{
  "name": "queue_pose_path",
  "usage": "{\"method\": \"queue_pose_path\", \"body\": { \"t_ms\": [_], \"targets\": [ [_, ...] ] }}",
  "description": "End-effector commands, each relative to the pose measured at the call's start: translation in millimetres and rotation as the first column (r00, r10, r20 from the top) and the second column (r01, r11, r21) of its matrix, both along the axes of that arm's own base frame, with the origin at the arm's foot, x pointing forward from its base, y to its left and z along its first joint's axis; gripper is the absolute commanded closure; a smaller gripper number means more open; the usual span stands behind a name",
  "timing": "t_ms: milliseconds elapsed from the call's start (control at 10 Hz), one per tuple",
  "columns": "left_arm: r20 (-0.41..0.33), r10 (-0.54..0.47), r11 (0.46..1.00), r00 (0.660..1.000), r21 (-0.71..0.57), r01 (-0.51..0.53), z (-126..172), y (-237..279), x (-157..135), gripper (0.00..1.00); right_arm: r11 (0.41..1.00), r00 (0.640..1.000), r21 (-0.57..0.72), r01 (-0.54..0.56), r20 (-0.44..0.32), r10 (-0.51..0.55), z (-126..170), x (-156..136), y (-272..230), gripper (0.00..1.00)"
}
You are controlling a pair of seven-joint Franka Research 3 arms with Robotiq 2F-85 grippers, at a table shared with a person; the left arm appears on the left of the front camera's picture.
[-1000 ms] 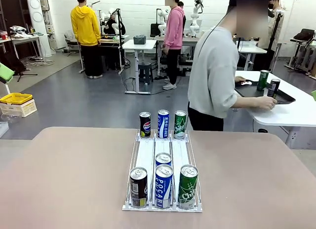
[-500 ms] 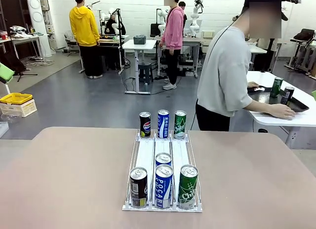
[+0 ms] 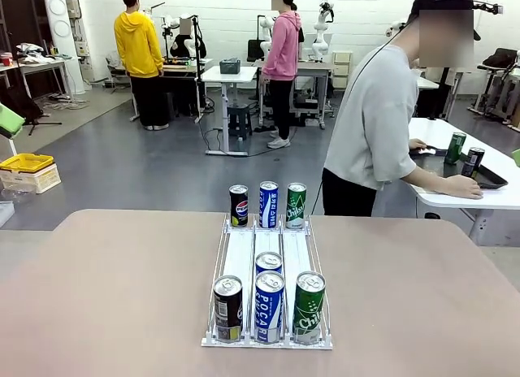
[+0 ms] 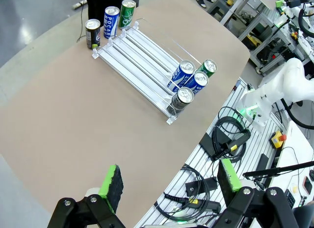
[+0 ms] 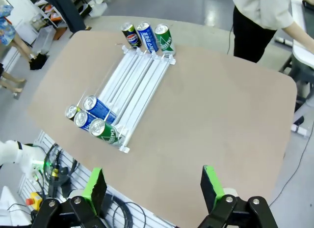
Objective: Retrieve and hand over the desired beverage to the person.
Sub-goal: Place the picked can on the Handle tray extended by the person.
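Note:
A white wire rack (image 3: 240,255) with three lanes stands mid-table. At its far end are a black Pepsi can (image 3: 238,205), a blue Pocari can (image 3: 268,203) and a green can (image 3: 296,204). At its near end stand a black can (image 3: 228,308), two blue cans (image 3: 269,306) one behind the other, and a green can (image 3: 309,306). The person (image 3: 374,125) in a grey sweatshirt stands beyond the far right corner, turned to a side table. My left gripper (image 4: 170,179) is open, high above the table's edge. My right gripper (image 5: 153,184) is open too, well above the rack (image 5: 142,78).
The person's hands rest at a black tray (image 3: 487,175) with two cans (image 3: 455,147) on the white side table (image 3: 471,200) at the right. Bare brown tabletop (image 3: 114,288) lies on both sides of the rack. Two other people stand at far workbenches.
The person has shifted right, and the tray with its two cans has slid right along the side table. The rack and its cans have not moved.

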State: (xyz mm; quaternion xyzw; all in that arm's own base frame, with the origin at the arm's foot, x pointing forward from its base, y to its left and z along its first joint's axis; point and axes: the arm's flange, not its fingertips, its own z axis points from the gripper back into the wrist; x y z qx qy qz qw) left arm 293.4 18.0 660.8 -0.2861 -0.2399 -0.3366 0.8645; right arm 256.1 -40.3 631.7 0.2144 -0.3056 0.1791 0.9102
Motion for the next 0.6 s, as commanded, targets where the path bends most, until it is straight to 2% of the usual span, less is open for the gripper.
{"method": "queue_pose_path", "body": {
  "t_ms": [0,500],
  "targets": [
    [0.008,-0.017,1.0,1.0,-0.011,0.017,-0.1,1.5,-1.0,0.0,1.0,1.0,0.009,-0.009,0.013,0.008,-3.4,1.0,0.8,0.0],
    [0.008,-0.017,1.0,1.0,-0.011,0.017,-0.1,1.5,-1.0,0.0,1.0,1.0,0.009,-0.009,0.013,0.008,-3.4,1.0,0.8,0.0]
  ]
}}
